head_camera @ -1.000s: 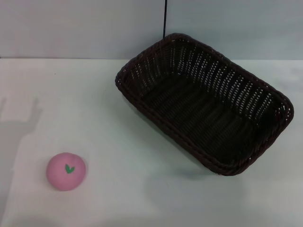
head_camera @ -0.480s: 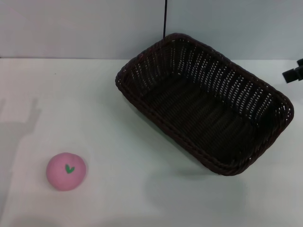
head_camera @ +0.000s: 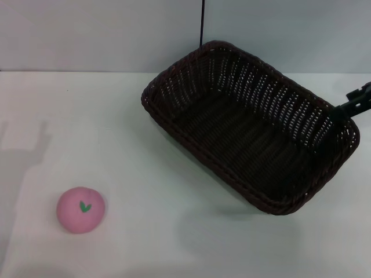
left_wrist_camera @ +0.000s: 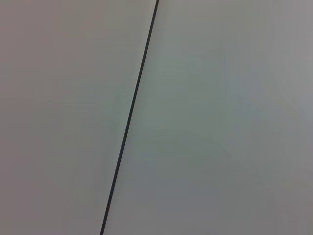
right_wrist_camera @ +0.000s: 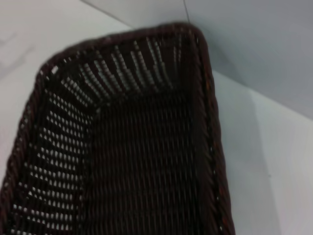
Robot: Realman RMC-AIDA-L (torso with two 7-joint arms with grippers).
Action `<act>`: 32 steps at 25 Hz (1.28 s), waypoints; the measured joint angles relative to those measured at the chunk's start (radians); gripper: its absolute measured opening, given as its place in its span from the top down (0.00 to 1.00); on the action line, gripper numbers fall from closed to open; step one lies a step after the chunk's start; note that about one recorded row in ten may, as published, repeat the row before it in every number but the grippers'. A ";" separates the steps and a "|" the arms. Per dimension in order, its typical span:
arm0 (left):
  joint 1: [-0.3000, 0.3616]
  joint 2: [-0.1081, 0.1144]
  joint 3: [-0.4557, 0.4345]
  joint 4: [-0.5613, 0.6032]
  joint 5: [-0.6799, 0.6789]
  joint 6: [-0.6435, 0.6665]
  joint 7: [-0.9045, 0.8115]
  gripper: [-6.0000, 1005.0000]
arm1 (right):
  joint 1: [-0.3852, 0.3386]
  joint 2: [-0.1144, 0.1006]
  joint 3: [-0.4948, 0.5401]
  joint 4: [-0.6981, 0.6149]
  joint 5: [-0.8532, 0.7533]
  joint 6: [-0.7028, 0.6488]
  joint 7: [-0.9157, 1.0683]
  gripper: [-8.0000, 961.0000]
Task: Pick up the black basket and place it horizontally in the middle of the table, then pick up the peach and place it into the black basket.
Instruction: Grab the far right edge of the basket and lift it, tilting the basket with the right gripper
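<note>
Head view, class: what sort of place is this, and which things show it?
Probably a robot test bench, not a home: a bare white table against a plain wall, holding only a black basket and a toy peach, with the right gripper reaching in at the basket's far right rim.

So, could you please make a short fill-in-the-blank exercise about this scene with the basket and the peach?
1. The black basket holds ____ inside.
2. The peach lies on the ____, apart from the basket.
3. The leaf mark on the peach is ____.
4. The right end effector is at the basket's ____ end.

Missing words: nothing; table; green; right
</note>
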 joint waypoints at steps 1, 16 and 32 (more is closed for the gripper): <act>0.000 0.000 0.000 0.000 0.000 0.000 0.000 0.15 | 0.001 0.003 -0.002 0.017 -0.008 0.015 -0.001 0.19; 0.011 0.000 0.007 0.000 0.000 0.002 0.000 0.15 | 0.008 0.049 -0.004 0.117 -0.019 0.111 -0.078 0.30; 0.012 0.000 0.009 0.000 0.000 -0.004 0.001 0.16 | -0.058 0.040 0.012 0.028 0.134 0.085 -0.111 0.80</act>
